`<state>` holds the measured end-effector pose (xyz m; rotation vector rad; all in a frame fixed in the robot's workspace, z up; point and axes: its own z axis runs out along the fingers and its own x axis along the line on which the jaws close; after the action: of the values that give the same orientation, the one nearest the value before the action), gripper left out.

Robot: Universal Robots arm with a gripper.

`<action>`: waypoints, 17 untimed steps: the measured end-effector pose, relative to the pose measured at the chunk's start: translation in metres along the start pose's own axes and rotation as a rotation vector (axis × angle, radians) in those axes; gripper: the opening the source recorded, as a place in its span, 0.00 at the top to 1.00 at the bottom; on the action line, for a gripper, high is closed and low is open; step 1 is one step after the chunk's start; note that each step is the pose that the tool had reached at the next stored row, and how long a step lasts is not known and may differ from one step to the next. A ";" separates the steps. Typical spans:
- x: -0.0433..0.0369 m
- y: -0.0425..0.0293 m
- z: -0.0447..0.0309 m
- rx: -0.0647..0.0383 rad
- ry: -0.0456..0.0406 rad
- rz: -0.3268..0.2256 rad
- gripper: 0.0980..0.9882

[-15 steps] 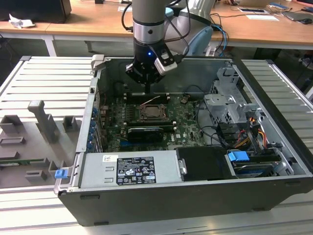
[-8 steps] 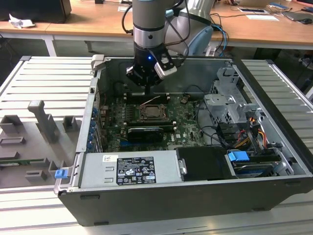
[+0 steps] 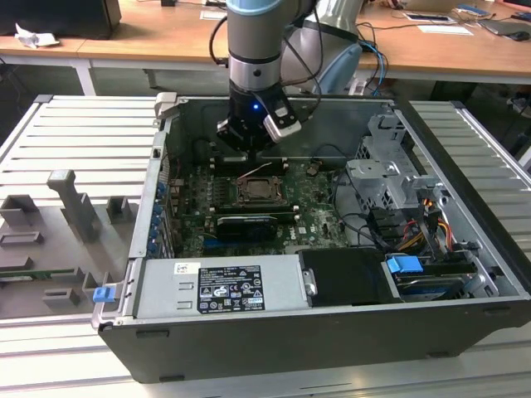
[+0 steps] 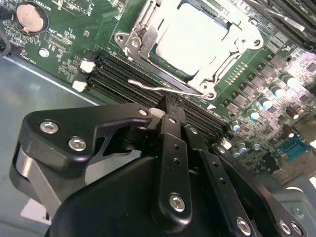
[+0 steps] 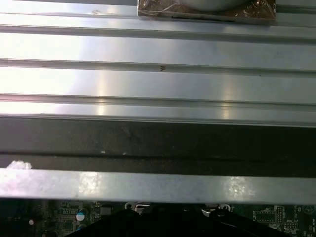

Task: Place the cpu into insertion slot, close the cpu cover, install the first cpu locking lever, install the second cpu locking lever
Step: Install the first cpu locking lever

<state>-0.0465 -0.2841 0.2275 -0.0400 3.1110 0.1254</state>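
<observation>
Silver-beige metal caught my eye first: the small flat square cpu lay seated in the square dark insertion slot, its pale face glaring under the light in the second wrist view. Over it the thin silver-grey cpu cover lay flat, framing the chip through its large window. A thin bent wire lever ran along the socket's near edge, beside the long black memory slots.

My black gripper hovered just beside that lever, its slim fingers drawn together with nothing between them, the tip close above the memory slots. In the exterior view I saw the gripper hanging low inside the open grey computer case, near the far wall and just behind the socket.

Room was tight: the green motherboard was hemmed by the case's far wall, a grey drive cage on the exterior view's right, and the silver power supply box along the near side. Ribbed aluminium table surrounded the case.
</observation>
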 end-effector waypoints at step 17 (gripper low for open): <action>-0.0270 -0.0009 0.0157 0.000 0.0000 0.000 0.99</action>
<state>-0.0191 -0.2830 0.2125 -0.0401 3.1110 0.1255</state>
